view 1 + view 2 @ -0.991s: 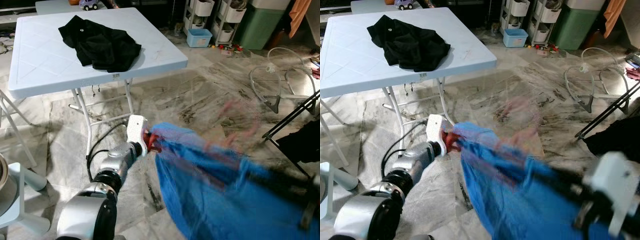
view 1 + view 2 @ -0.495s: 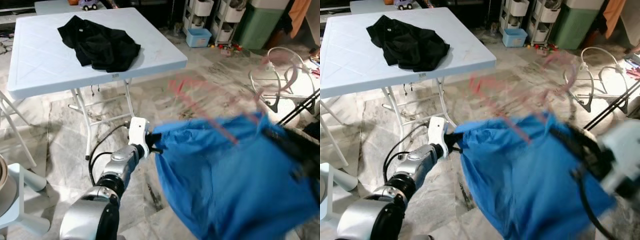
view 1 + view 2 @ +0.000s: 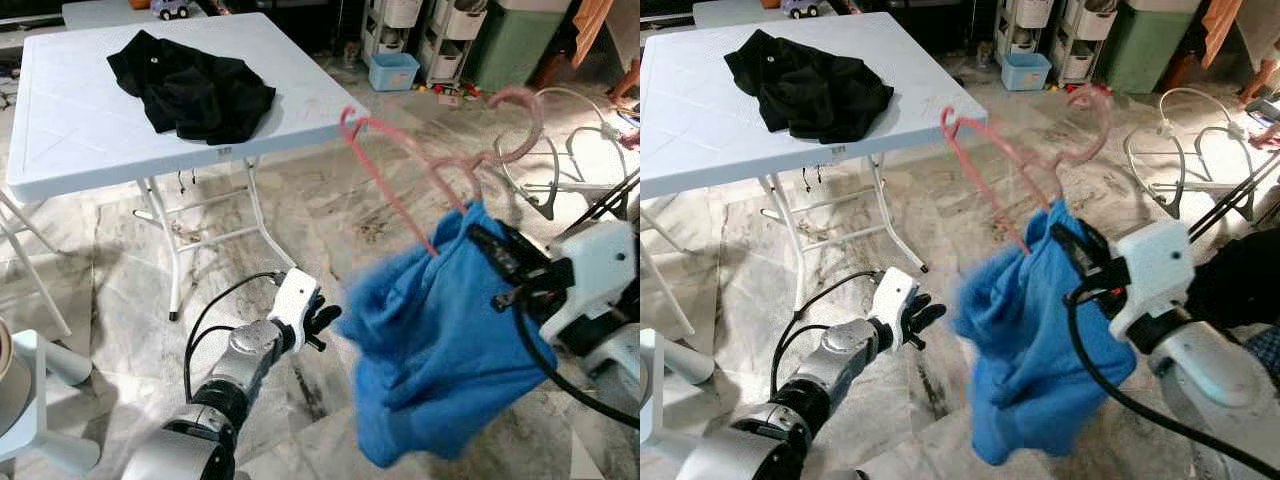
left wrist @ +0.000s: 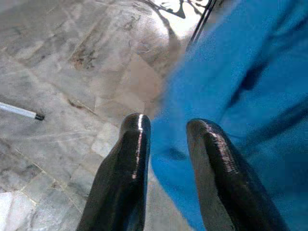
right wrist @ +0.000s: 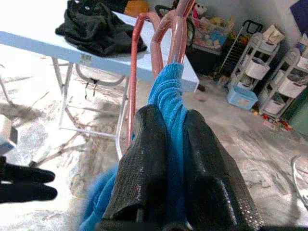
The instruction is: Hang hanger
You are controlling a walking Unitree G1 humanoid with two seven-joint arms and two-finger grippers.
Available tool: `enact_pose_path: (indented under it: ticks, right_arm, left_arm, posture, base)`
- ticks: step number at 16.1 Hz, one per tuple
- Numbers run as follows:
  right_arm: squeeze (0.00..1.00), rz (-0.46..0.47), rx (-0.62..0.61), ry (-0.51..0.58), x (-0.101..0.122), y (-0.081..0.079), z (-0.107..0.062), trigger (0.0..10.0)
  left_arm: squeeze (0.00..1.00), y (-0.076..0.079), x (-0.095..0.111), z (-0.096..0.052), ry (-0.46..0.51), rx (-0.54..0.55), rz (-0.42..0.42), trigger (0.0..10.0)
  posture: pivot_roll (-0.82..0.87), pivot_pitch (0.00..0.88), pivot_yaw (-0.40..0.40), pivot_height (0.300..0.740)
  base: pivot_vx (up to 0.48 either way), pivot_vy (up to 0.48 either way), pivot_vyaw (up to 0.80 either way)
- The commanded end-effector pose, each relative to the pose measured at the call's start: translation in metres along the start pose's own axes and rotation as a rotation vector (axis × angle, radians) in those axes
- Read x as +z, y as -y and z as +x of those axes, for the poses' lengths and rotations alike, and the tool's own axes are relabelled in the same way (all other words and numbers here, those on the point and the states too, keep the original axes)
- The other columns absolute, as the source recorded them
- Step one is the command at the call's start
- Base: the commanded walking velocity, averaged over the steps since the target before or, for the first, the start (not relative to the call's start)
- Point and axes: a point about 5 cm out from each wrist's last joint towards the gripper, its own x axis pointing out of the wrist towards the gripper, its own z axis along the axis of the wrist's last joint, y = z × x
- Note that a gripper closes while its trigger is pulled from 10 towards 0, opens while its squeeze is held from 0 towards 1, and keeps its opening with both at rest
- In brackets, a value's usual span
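Right gripper (image 3: 1080, 262) is clamped tight on a bunch of the blue shirt (image 3: 440, 360) right at the collar, just under where the pink hanger (image 3: 420, 150) pokes out, so the whole thing is dangling in mid-air over the marble floor (image 3: 120, 290), out in front of the robot and a bit to its right. The wrist view shows the two black fingers (image 5: 144, 163) pinching a fold of cloth with the hanger's neck sitting right above them. Left gripper (image 3: 322, 325) is lower down with its fingers apart and nothing in them, near the shirt's hem but not touching. Handling-wise I'd guess it's all pretty light, but the shirt is floppy and bunched up, and the hanger is thin stiff plastic sitting at a tilt, so it can swing or slide around inside the fabric. A grip on cloth alone doesn't steer the hook much; taking hold of the hanger's neck or shoulder bar would probably give way better control for getting the hook onto a rail. Behind it all there's the white worktop (image 3: 70, 130) with black clothes (image 3: 195, 90) piled on it, and a dark rack (image 3: 605, 205) off to the right.
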Motion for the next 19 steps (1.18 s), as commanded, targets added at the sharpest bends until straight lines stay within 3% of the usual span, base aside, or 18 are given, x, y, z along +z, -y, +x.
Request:
enact_pose_path:
  ticks: [1, 4, 6, 8, 10, 13, 15, 16, 19]
  right_arm:
    - [0.0, -0.026, -0.015, 0.02, 0.003, 0.002, 0.002, 10.0]
    - [0.0, -0.031, -0.015, 0.001, -0.002, 0.0, 0.003, 10.0]
    - [0.0, -0.03, 0.022, -0.03, -0.008, -0.002, 0.0, 10.0]
    - [0.0, -0.055, 0.091, -0.084, -0.015, -0.005, -0.004, 10.0]
    - [0.0, -0.191, 0.146, -0.253, -0.04, 0.013, -0.011, 10.0]
    - [0.0, -0.268, 0.177, -0.316, -0.049, 0.024, -0.008, 10.0]
    - [0.0, -0.35, 0.281, -0.375, -0.06, 0.024, -0.008, 10.0]
    - [0.0, -0.415, 0.39, -0.412, -0.067, 0.019, -0.011, 10.0]
    - [0.0, -0.457, 0.623, -0.471, -0.075, 0.008, -0.024, 10.0]
  left_arm:
    - [1.0, 0.001, 0.008, 0.002, 0.02, -0.018, 0.035, 10.0]
    - [1.0, 0.0, 0.011, 0.001, 0.033, -0.042, 0.064, 10.0]
    - [1.0, 0.004, 0.019, 0.0, 0.104, -0.106, 0.06, 10.0]
    - [1.0, 0.01, 0.025, -0.002, 0.157, -0.191, 0.121, 10.0]
    - [1.0, 0.012, 0.025, -0.01, 0.173, -0.296, 0.206, 10.0]
    - [1.0, 0.015, 0.014, -0.017, 0.136, -0.383, 0.29, 10.0]
    - [1.0, 0.016, 0.009, -0.024, 0.123, -0.436, 0.349, 10.0]
    - [1.0, 0.015, 0.009, -0.027, 0.12, -0.463, 0.376, 10.0]
    - [1.0, 0.004, 0.015, -0.03, 0.107, -0.465, 0.422, 10.0]
  posture:
    - [0.04, 0.082, -0.08, 0.74]
    - [0.04, 0.084, -0.083, 0.74]
    - [0.04, 0.087, -0.089, 0.74]
    - [0.04, 0.088, -0.089, 0.74]
    - [0.04, 0.091, -0.09, 0.74]
    - [0.05, 0.094, -0.088, 0.74]
    - [0.05, 0.095, -0.087, 0.74]
    - [0.05, 0.096, -0.09, 0.74]
    - [0.06, 0.101, -0.091, 0.74]
  base:
    - [0.0, 0.0, 0.0]
    - [0.0, 0.0, 0.0]
    - [0.0, 0.0, 0.0]
    - [0.0, 0.0, 0.0]
    - [0.0, 0.0, 0.0]
    - [0.0, 0.0, 0.0]
    - [0.0, 0.0, 0.0]
    - [0.0, 0.0, 0.0]
    - [0.0, 0.0, 0.0]
